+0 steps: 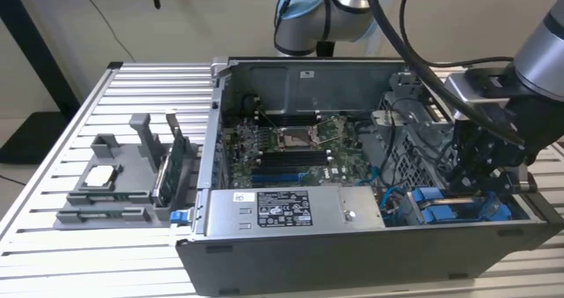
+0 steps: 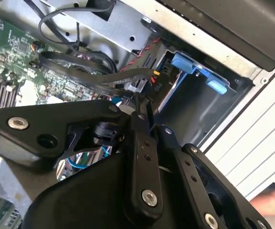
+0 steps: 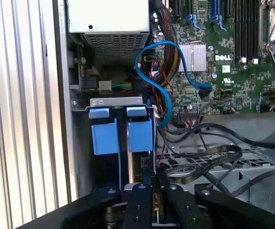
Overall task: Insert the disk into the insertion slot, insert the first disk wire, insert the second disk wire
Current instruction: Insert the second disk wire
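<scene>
One gripper (image 3: 153,188) clamped on wire (image 3: 209,160)

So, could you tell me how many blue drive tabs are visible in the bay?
4: two blue tabs side by side at the power-supply end of the bay, two more at the opposite end; more may be hidden.

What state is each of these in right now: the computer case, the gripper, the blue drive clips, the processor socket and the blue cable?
Computer case: side panel off, insides exposed.
Gripper: lowered into the case by the drive bay.
Blue drive clips: seated side by side in the bay.
Processor socket: lid raised.
Blue cable: looped, loose.
</scene>
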You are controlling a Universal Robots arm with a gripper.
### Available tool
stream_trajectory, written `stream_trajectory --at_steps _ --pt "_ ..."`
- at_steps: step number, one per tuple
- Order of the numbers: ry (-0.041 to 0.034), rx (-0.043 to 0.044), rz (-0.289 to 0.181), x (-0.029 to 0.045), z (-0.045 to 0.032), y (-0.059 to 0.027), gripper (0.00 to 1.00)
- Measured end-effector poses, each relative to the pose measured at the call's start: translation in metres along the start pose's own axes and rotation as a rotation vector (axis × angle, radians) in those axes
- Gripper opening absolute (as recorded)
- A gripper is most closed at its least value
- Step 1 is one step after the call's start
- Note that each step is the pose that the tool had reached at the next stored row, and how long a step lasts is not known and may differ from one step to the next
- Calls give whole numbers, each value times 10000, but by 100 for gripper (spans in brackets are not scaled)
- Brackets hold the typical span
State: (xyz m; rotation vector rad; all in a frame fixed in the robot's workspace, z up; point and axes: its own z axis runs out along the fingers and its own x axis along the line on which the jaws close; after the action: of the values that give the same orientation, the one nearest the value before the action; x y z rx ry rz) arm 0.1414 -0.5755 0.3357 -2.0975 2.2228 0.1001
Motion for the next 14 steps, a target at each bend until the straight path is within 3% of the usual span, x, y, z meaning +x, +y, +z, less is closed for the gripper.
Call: stream_trajectory --at_steps 4,7,14 --pt "-132 -11 3 -11 -96 2 16" --pt "-191 -15 3 -16 -174 3 16" --pt "-203 -15 8 66 -186 31 16"
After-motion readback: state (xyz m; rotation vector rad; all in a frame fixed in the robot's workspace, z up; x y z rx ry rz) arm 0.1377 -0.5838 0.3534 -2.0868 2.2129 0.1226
